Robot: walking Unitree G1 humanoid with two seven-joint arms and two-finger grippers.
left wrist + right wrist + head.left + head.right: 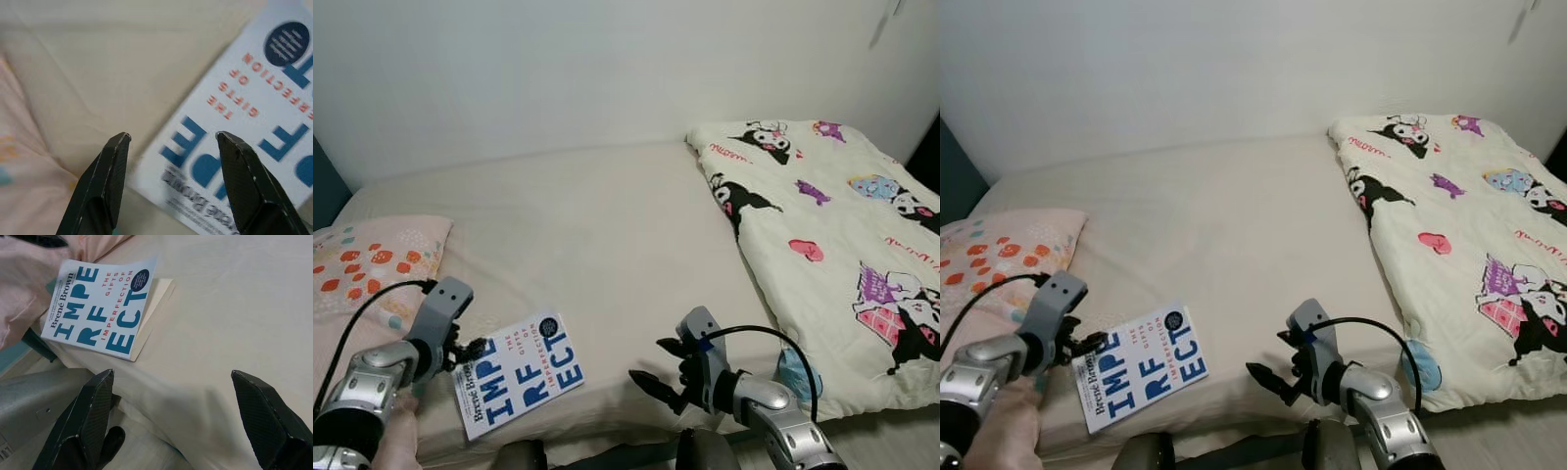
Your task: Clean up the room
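The tidying looks barely begun: the book [521,375] lies loose near the bed's [607,225] front edge, the left gripper [468,350] open beside its corner and the right gripper [661,367] open, holding nothing.

White paperback book [105,303] on the cream bedsheet, cover printed "Brené Brown" in black, "IMPERFECT" in big blue capitals, "THE GIFTS OF IMPERFECTION" in small red capitals, dark blue round badge with unreadable print
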